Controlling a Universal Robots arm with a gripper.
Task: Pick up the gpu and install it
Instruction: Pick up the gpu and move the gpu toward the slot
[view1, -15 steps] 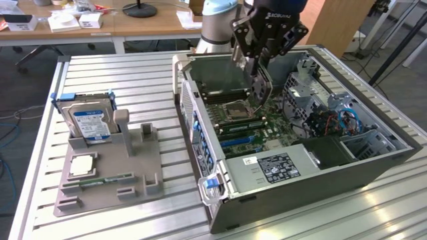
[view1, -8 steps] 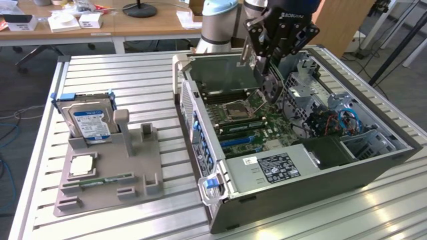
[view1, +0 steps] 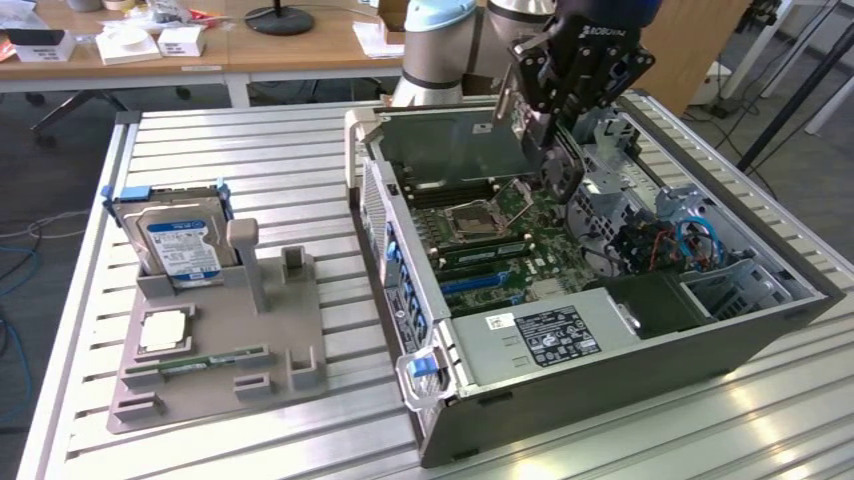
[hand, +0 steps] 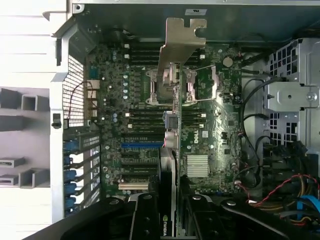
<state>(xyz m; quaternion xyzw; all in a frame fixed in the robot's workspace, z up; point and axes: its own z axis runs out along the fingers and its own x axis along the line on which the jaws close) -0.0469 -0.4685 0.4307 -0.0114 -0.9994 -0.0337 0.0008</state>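
JAWS: pinching the thin, flat, black-faced circuit-card gpu (hand: 169, 170), edge-on between them | CASE: open grey metal computer case (view1: 641, 370) beneath jaws holds green motherboard (hand: 220, 125); grey plastic holder (view1: 280, 330) well aside holds silver blue-labelled hard drive (view1: 180, 245) | RISK: card may tilt in the pinch and miss its slot; silver bracket (hand: 182, 45) could snag case wall

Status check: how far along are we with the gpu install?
Done: the pickup. The gpu is off the table, clamped in the tool. In hand: the card hangs on edge above the motherboard, over the open computer case. Left: the seating. The card is not yet pressed into any of the expansion slots.
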